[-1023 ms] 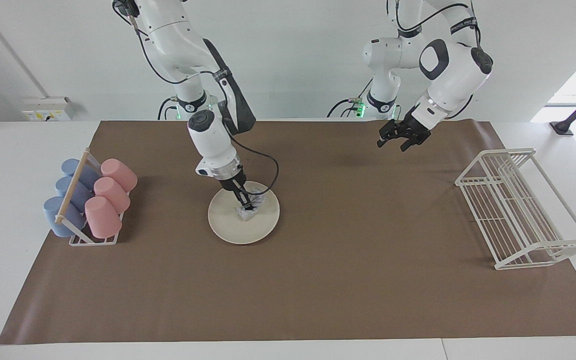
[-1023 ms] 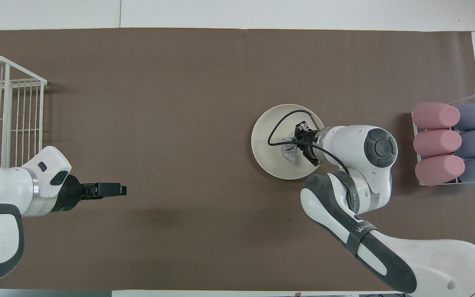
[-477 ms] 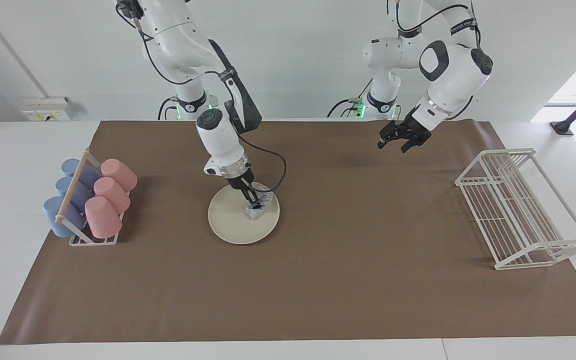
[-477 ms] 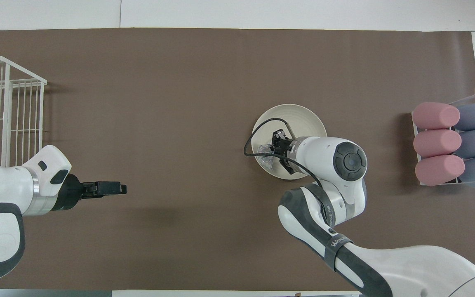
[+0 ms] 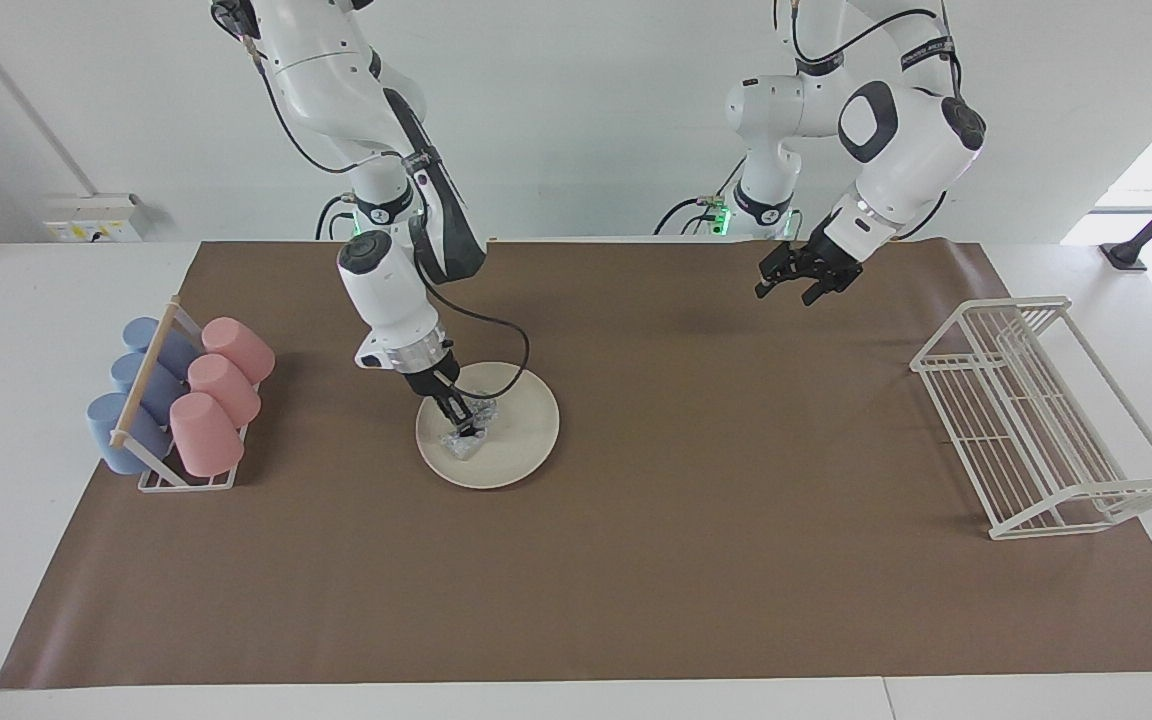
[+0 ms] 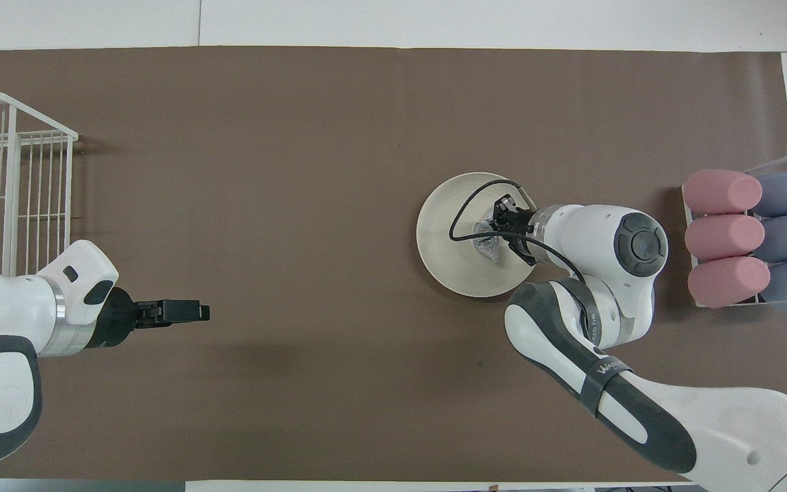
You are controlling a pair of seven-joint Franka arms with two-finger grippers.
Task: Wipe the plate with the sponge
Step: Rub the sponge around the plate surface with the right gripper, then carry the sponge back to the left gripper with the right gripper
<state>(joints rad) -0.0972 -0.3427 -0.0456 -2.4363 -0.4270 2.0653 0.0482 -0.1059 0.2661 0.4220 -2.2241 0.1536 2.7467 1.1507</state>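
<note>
Right pincer [image 5: 464, 427]: you had it pinching the sponge [image 5: 466, 440], pressed onto the plate [image 5: 521, 445] lower left of centre in the facing view.
Bare plate: lay toward frame right of the sponge.
Left pincer [image 5: 794, 283]: spread, waiting upper right, well apart.

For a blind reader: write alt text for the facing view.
The right claw presses a shiny sponge onto a cream plate on the brown mat. The left claw waits open above the mat.
</note>
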